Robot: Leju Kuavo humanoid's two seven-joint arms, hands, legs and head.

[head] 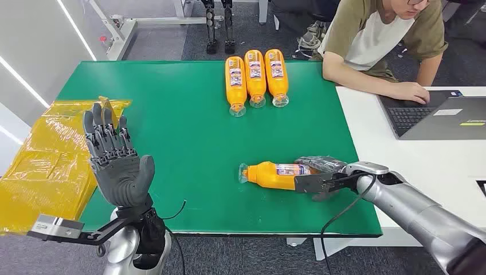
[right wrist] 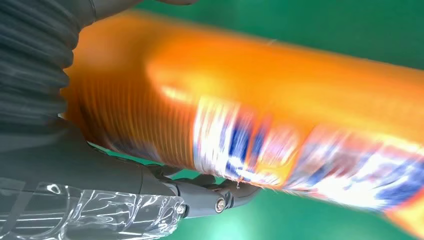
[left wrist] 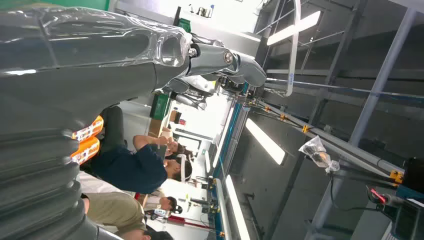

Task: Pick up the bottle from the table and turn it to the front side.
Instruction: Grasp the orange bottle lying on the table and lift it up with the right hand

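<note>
Right hand (head: 321, 175) is open around the base end of the orange bottle (head: 275, 174), which lies on its side on the green desk (head: 189, 132), near the front edge and toward the right. The bottle's neck points to the robot's left and its label faces up, showing white and blue print. From the right wrist camera the bottle (right wrist: 260, 115) looks blurred, with dark fingers (right wrist: 220, 192) stretched out alongside its ribbed orange body and the green surface behind it.

Left hand (head: 114, 157) is raised upright over the front left part of the desk, palm showing, fingers spread apart and holding nothing. Beside it, a sheet of crumpled yellow plastic (head: 46, 166) hangs over the left edge of the desk.

At the far side of the desk, three more orange bottles (head: 255, 80) lie side by side, touching or nearly so, with their necks pointing toward the robot and their labels facing up. They are well apart from the one at the right hand.

To the right, a white desk (head: 418, 160) stands against the green one. A person (head: 384, 40) in an olive and white shirt sits behind it, one hand resting by the keyboard of an open laptop (head: 441, 117).
</note>
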